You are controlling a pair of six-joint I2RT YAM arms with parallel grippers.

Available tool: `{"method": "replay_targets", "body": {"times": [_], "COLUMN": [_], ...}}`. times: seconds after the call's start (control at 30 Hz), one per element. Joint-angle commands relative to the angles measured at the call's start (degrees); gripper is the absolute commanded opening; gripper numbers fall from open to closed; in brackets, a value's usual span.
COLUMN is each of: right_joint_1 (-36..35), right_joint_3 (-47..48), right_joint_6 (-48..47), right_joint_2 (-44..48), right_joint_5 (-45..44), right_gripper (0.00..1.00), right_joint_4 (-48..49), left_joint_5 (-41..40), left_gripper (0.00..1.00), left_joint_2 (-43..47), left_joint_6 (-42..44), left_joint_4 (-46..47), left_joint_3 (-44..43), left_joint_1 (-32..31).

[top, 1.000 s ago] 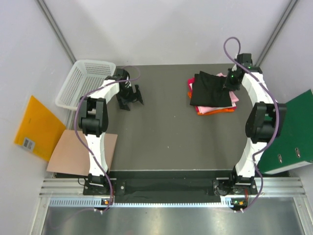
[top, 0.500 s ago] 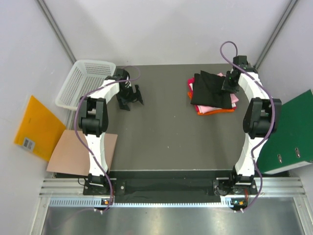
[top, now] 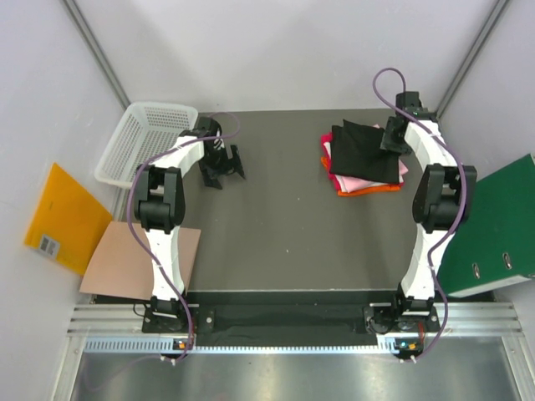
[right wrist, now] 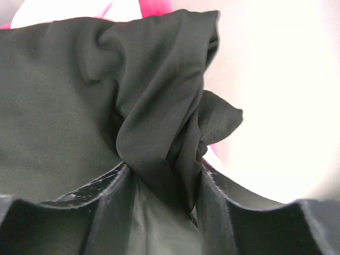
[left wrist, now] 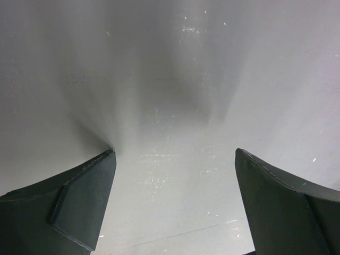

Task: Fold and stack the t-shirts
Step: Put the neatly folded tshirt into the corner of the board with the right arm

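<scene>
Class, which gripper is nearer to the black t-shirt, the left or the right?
Right. The right gripper is part open around a fold of the black t-shirt; the left gripper hangs open well apart from it, beside the white mesh basket.

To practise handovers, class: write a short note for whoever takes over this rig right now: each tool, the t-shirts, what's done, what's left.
Left tool: open, empty, over the table by the basket.
Right tool: part open around a bunched edge of the black t-shirt.
That shirt lies atop the folded stack, far right.
Done: coloured tees folded, stacked.
Left: likely smooth the bunched edge, then release.
</scene>
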State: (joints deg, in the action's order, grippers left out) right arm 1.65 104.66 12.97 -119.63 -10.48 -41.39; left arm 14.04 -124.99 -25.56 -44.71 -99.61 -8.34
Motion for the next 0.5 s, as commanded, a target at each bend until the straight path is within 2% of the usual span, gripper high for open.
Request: {"method": "replay_targets", "body": {"times": [0.0,0.03,0.07,0.1,0.3,0.43,0.47], "right_joint_1": [-0.7,-0.9,-1.2,-3.0,-10.6,-13.8,-14.2], "right_joint_3": [2.8,3.2,3.0,2.5,-4.9,-0.8,0.1], "right_joint_6": [-0.9,-0.8,-0.8,-1.0,-2.8,-0.9,-0.6], "right_joint_2": [1.5,1.9,2.6,3.8,18.4,17.4,16.5], "right_joint_5": [-6.4,-7.4,-8.3,-9.8,-11.3,-3.7,-1.2], "right_gripper": [0.52,0.55,0.74,0.99,1.0,1.0,0.95], "right_joint_4": [0.8,-0.5,-0.9,-0.9,5.5,4.0,3.8], "left_joint_5": [-0.6,-0.5,-0.4,-0.5,-0.3,0.2,0.2], "left_gripper": [0.98,0.98,0.98,0.98,0.98,0.98,0.98], "left_joint_2": [0.0,0.1,0.4,0.5,1.5,1.9,1.9], "left_joint_6": [0.6,0.7,0.8,0.8,0.6,0.4,0.5], "left_joint_4": [-1.9,-1.9,-1.8,-1.7,-0.3,0.4,0.5], "left_joint_3": [1.5,1.7,2.0,2.1,4.6,6.3,6.3], "left_joint_1": [-0.1,-0.1,-0.1,-0.1,-0.2,-0.4,-0.6]}}
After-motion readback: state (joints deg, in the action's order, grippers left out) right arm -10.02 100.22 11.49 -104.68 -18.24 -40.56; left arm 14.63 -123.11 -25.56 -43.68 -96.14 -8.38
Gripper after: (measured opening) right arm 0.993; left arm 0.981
